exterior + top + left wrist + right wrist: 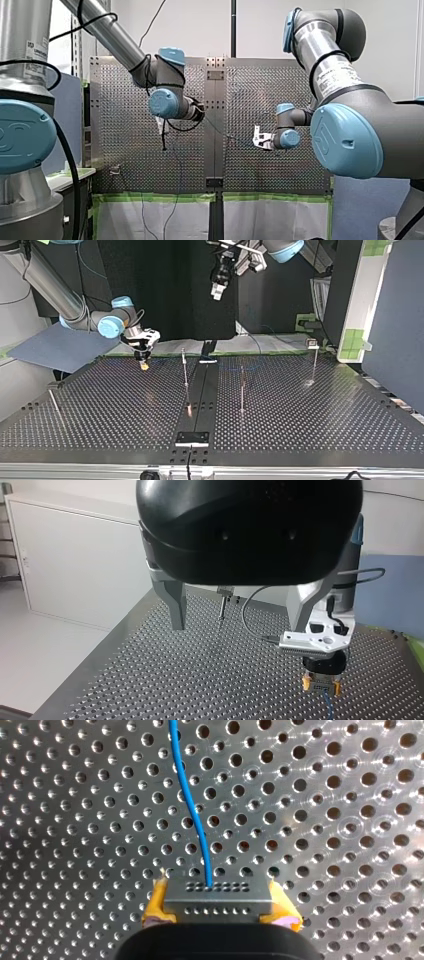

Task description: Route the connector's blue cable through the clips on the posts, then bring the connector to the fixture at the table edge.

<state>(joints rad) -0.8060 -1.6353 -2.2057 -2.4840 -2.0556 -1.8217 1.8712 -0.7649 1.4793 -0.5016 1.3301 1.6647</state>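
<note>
So, my right hand [219, 909] has its yellow pads [156, 906] clamped on the grey metal connector [217, 895], half hidden. Its thin blue cable [192, 810] runs off-frame across the perforated metal desk [340, 820]. My left hand [240, 615] hangs spread open.

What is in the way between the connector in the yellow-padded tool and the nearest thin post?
Nothing visible. My right tool is shut on the grey metal connector, and only bare perforated metal table lies between it and the nearest thin metal post.
</note>
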